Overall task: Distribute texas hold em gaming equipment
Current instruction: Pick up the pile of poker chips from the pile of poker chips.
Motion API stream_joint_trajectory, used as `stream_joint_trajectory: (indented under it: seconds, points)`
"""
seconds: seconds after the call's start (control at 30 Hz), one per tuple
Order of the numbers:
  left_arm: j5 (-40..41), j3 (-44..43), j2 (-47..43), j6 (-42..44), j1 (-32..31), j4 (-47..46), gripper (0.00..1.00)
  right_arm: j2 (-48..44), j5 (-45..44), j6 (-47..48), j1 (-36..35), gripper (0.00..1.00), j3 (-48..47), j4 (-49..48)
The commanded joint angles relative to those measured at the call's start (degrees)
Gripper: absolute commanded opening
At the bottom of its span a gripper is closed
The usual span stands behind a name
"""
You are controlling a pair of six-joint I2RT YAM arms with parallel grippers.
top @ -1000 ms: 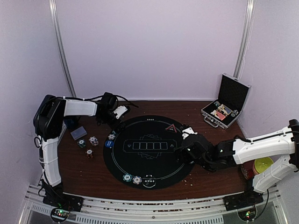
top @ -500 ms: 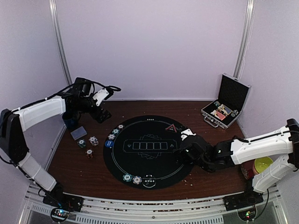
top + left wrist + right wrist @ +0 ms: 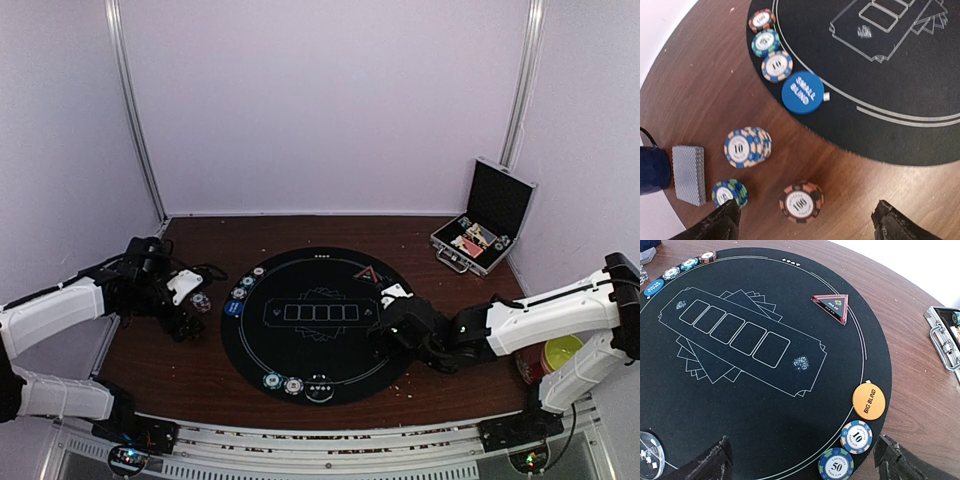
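Observation:
My left gripper (image 3: 807, 227) is open and empty, low over the wood left of the black mat (image 3: 310, 352). A stack of 100 chips (image 3: 801, 201) lies between its fingers (image 3: 722, 225). Beside it are a stack of 10 chips (image 3: 747, 146), a green-blue stack (image 3: 730, 193) and the card deck (image 3: 689, 174). Three chips (image 3: 765, 43) and the blue small-blind disc (image 3: 803, 93) lie on the mat's edge. My right gripper (image 3: 802, 465) is open and empty over the mat's right side, near the orange big-blind disc (image 3: 869, 401), a 10 chip (image 3: 856, 436) and a 50 chip (image 3: 836, 464). The red triangle (image 3: 831, 305) lies further off.
The open silver-edged case (image 3: 485, 225) stands at the back right. A yellow bowl (image 3: 560, 350) and a red bowl (image 3: 530, 365) sit by the right arm. Two chips (image 3: 282, 383) and a clear disc (image 3: 320, 388) lie at the mat's near edge. A dark blue object (image 3: 650, 170) sits beside the deck.
My left arm has swung from the mat's back-left edge out to the left and down over the chip stacks on the wood. My right gripper has edged slightly left.

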State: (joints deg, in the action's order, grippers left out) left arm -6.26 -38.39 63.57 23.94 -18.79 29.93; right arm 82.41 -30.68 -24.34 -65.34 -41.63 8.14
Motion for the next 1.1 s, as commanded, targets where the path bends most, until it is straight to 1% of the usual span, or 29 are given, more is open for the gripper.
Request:
stream_joint_trajectory:
  seconds: [0.0,0.1,0.23,0.37,0.53,0.67,0.83,1.07]
  points:
    - [-0.54,2.56,-3.30,2.90,2.49,-2.23,0.94,0.08,-0.70,0.08,-0.62,1.00,-0.76,-0.20]
    - [-3.43,3.41,-2.74,4.72,3.61,-1.67,0.91,-0.29,-1.02,0.08,-0.72,1.00,-0.74,-0.14]
    - [-5.25,3.95,0.50,7.12,5.58,-2.12,0.86,-0.56,-1.23,0.08,-0.78,1.00,-0.64,0.02]
    - [-8.45,4.03,3.13,9.51,8.57,-3.47,0.79,-0.67,-1.38,0.17,-0.92,1.00,-0.76,0.03]
    - [-11.46,3.47,6.36,10.52,9.20,-4.06,0.70,-0.41,-1.50,0.17,-1.03,1.00,-0.74,0.08]
    - [-12.18,3.31,8.78,11.02,9.21,-4.65,0.65,-0.41,-1.66,0.17,-1.12,1.00,-0.78,0.16]
    - [-12.13,3.43,9.41,10.54,9.45,-6.23,0.60,-0.58,-1.84,0.17,-1.23,1.00,-0.80,0.13]
    - [-11.61,3.40,10.10,10.07,10.28,-7.71,0.58,-0.41,-1.84,0.12,-1.24,1.00,-0.78,0.11]
